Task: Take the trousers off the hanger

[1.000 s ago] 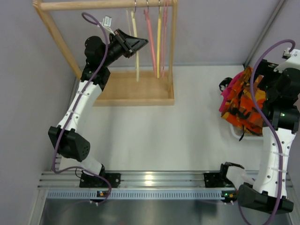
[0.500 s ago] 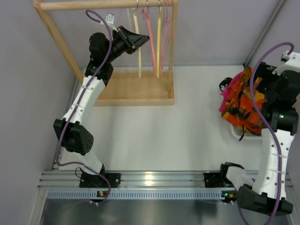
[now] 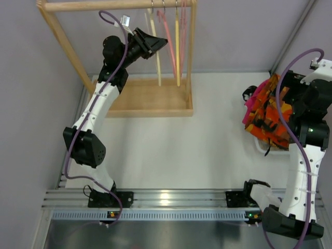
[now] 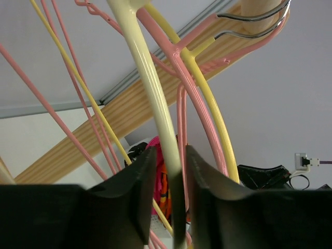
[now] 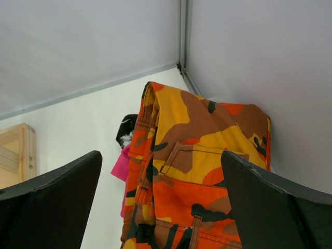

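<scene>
Left gripper (image 4: 169, 155): I'm releasing the lower arm of the cream hanger (image 4: 150, 93) from between both pads, jaws opening around it. The hanger is bare, with no cloth on it. Just beside it the pink hangers (image 4: 176, 52) and the brighter yellow hanger (image 4: 212, 104) are crowding the same span, and one pink arm is running right behind my fingertips. In the top view the cream hanger's hook seems to be sitting on the wooden rail (image 3: 104, 5), but it's too small to confirm. I'm reading this step as letting go cleanly: open only enough to clear the arm, then back straight out along my approach line, no sideways sweep, so I'm not dragging a neighbour off the rail. Far side of the table (image 3: 181, 150): the orange camo trousers (image 5: 197, 135) are lying heaped on the magenta cloth (image 5: 122, 168), well apart from the rack. The right gripper (image 5: 161, 155) is hanging above them, fingers spread wide and gripping nothing.
</scene>
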